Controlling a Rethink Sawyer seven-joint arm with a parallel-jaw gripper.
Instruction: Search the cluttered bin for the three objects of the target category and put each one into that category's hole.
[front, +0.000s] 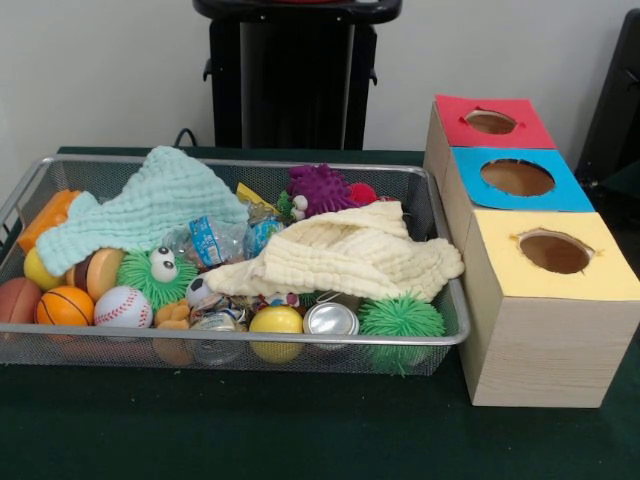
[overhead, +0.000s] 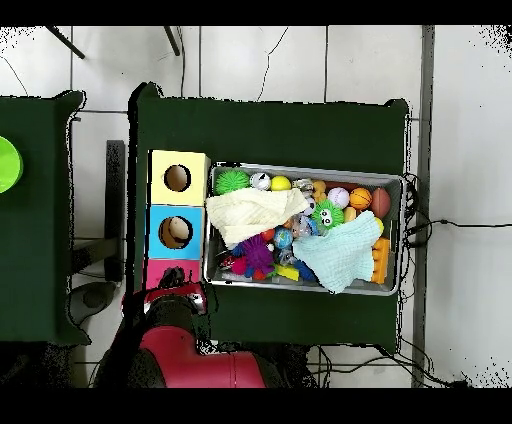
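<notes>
- Sitting on the green table (front: 300, 430), the bin (front: 250, 345) is just beside the row of three boxes and crammed with toys.
- Mint cloth (front: 150, 205) drapes the bin's back-left contents in the front view; cream cloth (front: 350, 255) covers the middle-right.
- Along the near wall: basketball (front: 64, 306), baseball (front: 123, 307), yellow ball (front: 276, 320), silver can (front: 331, 320), green spiky ball (front: 402, 318).
- Purple spiky toy (front: 320, 188) at the back; green fuzzy toy with eyes (front: 157, 272) under the mint cloth's edge.
- Boxes: yellow-top box (front: 545, 300) nearest the camera, blue-top box (front: 520, 180) in the middle, red-top box (front: 490, 122) farthest; each has a round hole.
- Red arm (overhead: 185, 350) shows overhead near the red-top box; gripper state: can't tell.
</notes>
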